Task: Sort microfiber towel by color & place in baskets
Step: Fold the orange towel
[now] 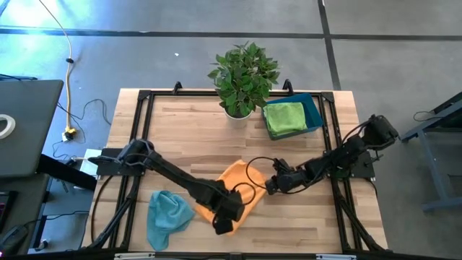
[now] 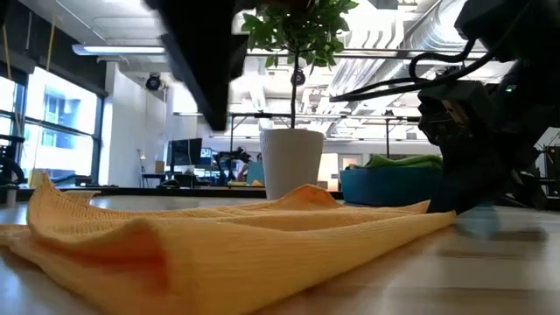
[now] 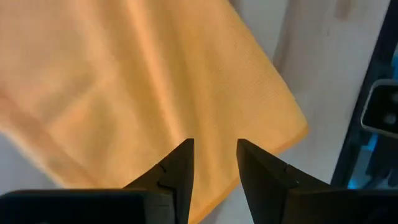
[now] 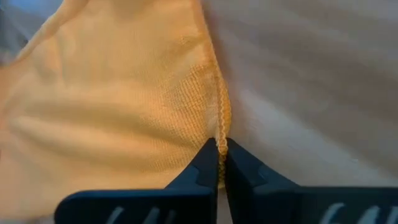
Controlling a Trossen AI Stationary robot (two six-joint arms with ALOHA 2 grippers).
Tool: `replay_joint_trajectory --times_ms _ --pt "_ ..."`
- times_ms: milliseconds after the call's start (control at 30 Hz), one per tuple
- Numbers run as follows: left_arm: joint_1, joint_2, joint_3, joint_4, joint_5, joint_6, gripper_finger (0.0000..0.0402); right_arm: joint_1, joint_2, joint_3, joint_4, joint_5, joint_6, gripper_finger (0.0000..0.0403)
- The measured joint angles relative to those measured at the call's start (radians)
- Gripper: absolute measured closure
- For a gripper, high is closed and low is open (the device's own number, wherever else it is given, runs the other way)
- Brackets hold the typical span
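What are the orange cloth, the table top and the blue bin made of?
The orange cloth looks like soft knitted microfiber: fine ribbed weave, stitched hem, limp folds. The right gripper pinches that hem; the left gripper hangs open over it. The table top appears to be pale, matt wooden planks joined in strips. The blue bin is probably smooth moulded plastic, though that is less certain.

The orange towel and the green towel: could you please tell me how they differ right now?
The orange towel lies loosely spread on the bare table; the green towel sits folded in the blue basket. The orange towel's edge is pinched by the right gripper, with the open left gripper over it; no gripper is near the green towel. Both look like the same kind of cloth.
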Motion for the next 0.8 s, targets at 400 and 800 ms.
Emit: replay_joint_trajectory --times_ms 400,800 --pt "-0.011 0.000 0.294 -0.194 -0.054 0.004 0.0289 -0.127 -0.146 -0.001 -0.222 0.014 -0.120 0.0403" --pt "-0.013 -0.017 0.621 -0.495 -0.125 0.072 0.0289 -0.255 -0.337 0.032 -0.468 0.017 -0.237 0.0403"
